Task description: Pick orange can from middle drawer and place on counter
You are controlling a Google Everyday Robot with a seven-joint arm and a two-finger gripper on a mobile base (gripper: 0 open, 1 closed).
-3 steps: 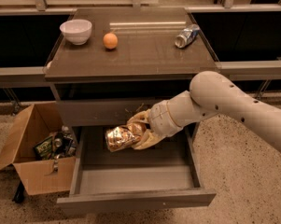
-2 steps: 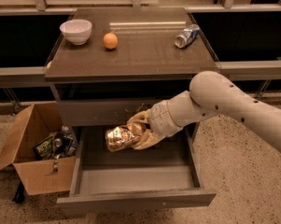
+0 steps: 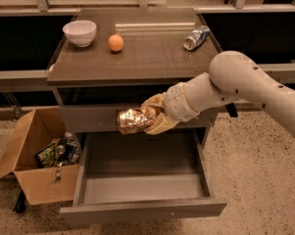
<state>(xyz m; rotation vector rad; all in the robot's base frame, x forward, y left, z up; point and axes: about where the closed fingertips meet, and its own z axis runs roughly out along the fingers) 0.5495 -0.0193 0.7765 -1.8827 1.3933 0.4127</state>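
Holds the orange can (image 3: pixel 130 121) higher than a second ago and a little further right, in the gripper (image 3: pixel 148 119); has it level with the closed front panel above the open drawer, where before it hung nearer the drawer's back edge; leaves everything else in place.

Grips the can on its side, one tan jaw over the top and the other underneath, with the crumpled end sticking out to the left; keeps the jaws narrow, closed on the can's body. Carries it in the air over the rear of the middle drawer (image 3: pixel 142 187), apart from the grey floor and below the rim of the desk (image 3: pixel 152 58); reaches in from the right with the pale arm (image 3: pixel 245 82).

Counted:
- one orange can
- one silver-and-blue can (image 3: pixel 195 37), on its side near the desk's right rear corner
- one round orange fruit (image 3: pixel 116 42), left of centre
- one white bowl (image 3: pixel 80 32), at the left rear, near the fruit but apart from it
- one drawer pulled open
- one cardboard box (image 3: pixel 41 185), on the floor just left of the desk

Containers:
- drawer pulled out, smooth grey floor showing
- bowl upright, contents not to be told
- box with flaps open, holding a jumble of dark packets and small cans, too mixed to count
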